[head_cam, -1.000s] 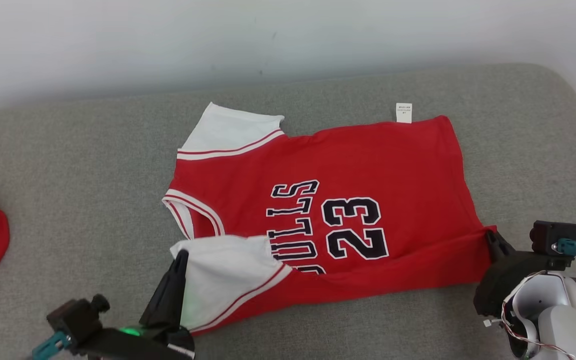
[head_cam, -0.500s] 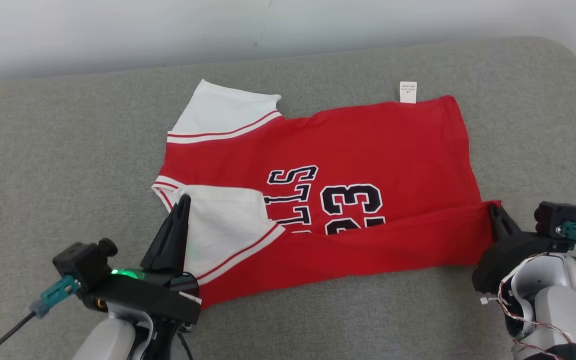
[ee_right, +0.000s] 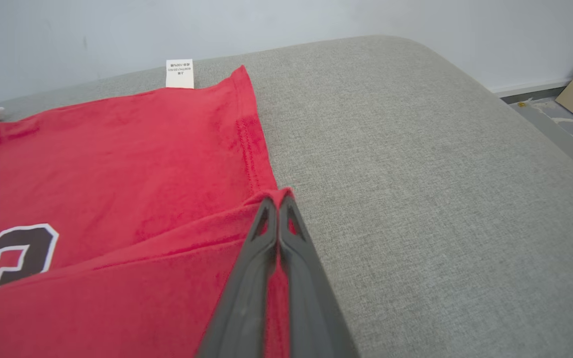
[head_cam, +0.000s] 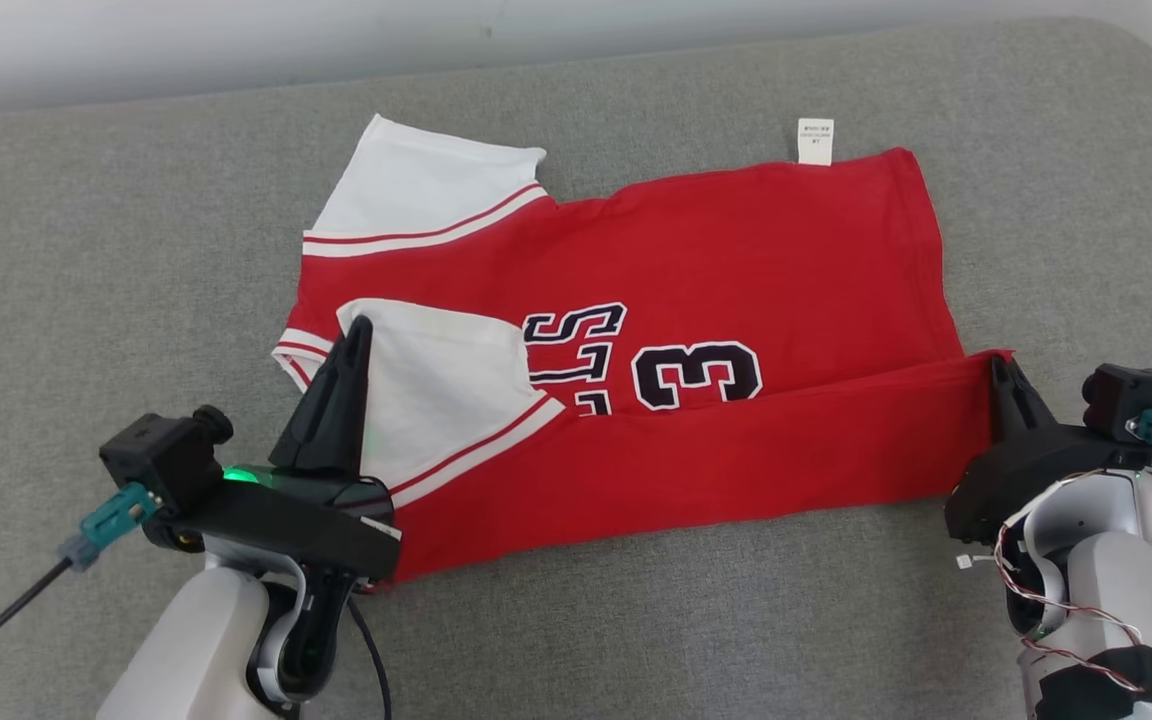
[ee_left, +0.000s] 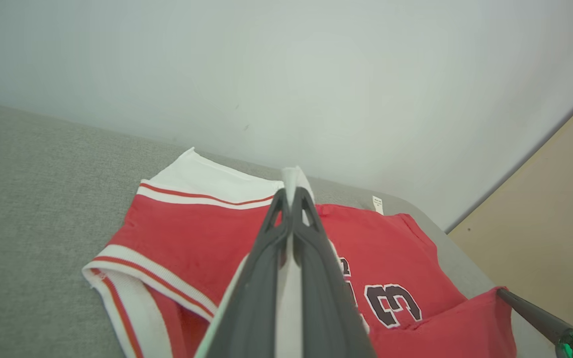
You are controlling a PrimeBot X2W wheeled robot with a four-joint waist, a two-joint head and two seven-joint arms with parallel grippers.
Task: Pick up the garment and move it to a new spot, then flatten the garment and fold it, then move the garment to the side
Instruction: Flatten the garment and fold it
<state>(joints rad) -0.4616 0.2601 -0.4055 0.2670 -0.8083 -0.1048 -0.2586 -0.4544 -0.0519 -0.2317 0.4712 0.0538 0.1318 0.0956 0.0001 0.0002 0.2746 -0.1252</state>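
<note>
The red jersey (head_cam: 736,250) lies spread on the grey upholstered surface (head_cam: 116,250). Its printed side faces up, the neck end is toward the robot's left and the hem toward its right. A white care label (head_cam: 815,140) sticks out at the far edge.

The near long edge is raised and turned over toward the far side, so it covers part of the lettering and number.

The left pincer (head_cam: 360,325) is clamped flat on the near white sleeve (head_cam: 446,385), with cloth showing between its fingers in the left wrist view. The right pincer (head_cam: 998,362) is pinched on the near hem corner (ee_right: 282,193), with red fabric caught between its tips.

This looks like the lengthwise fold, roughly midway through the task.

The jersey appears to be a light, limp knit. It should drape and sag between the 2 grips rather than hold a line, so the span needs to stay gently taut.

Sleeve and hem corner are sensible places to hold it, since the seams there are thicker. With such a thin pinch, though, the cloth could slide out. The lower layer may also drag on the textured surface.
</note>
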